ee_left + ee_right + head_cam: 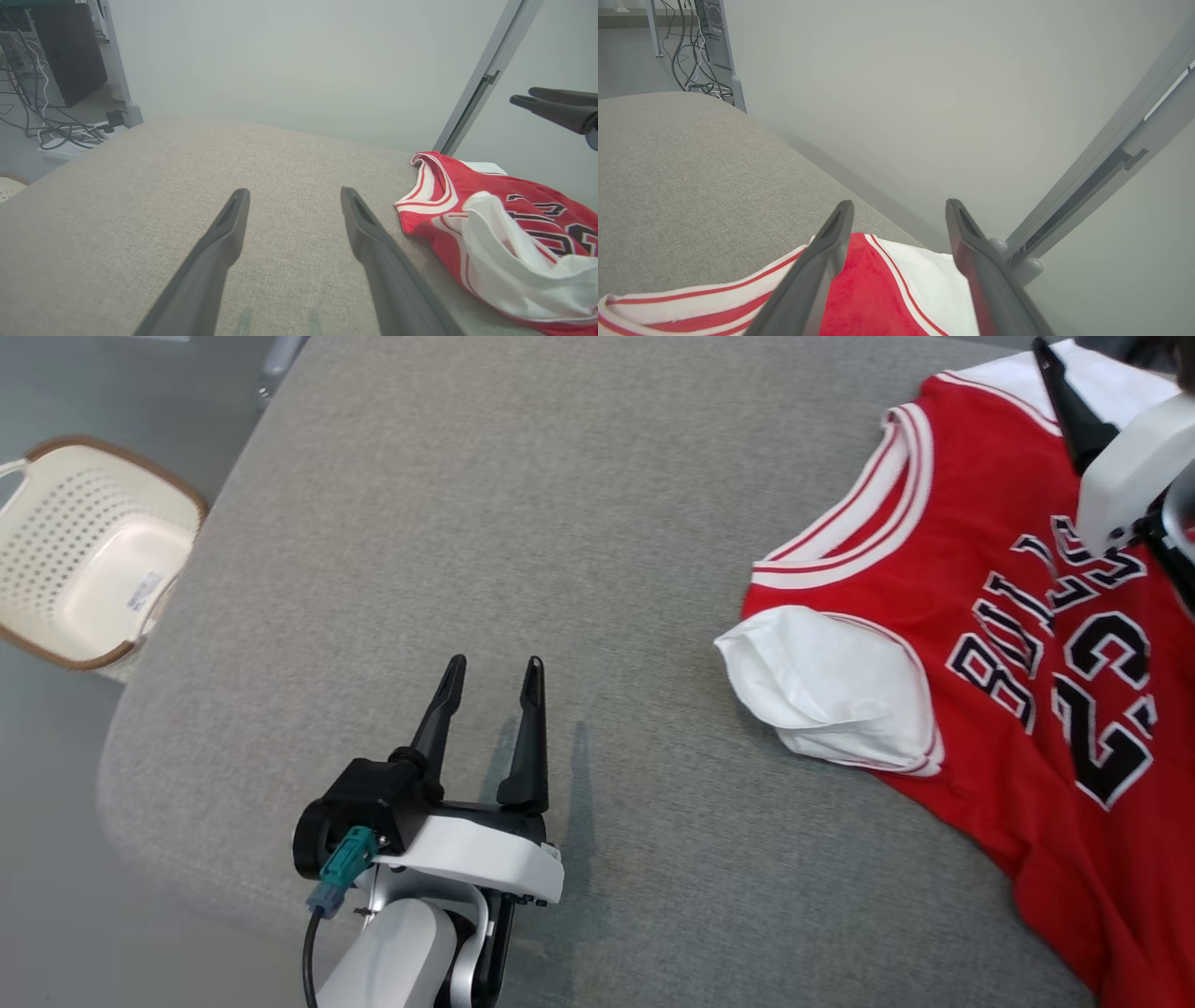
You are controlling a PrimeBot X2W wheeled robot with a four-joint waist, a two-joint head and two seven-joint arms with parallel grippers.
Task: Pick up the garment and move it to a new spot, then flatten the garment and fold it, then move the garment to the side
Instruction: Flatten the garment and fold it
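Observation:
A red jersey (990,532) with white sleeves and "BULLS 23" lettering lies spread on the right part of the grey fabric surface (560,523). One white sleeve (831,686) bulges toward the middle. My left gripper (495,665) hovers open over bare fabric, well left of the jersey (472,184), with nothing between its fingers. My right gripper (900,205) is open just above the jersey's far shoulder (864,289), holding nothing. In the head view one of its dark fingers (1064,401) crosses the jersey's top corner.
A perforated cream basket (93,551) with a brown rim stands on the floor past the surface's left edge. A grey metal post (1111,172) rises beyond the far edge near the jersey. A computer tower and cables (65,51) sit far left.

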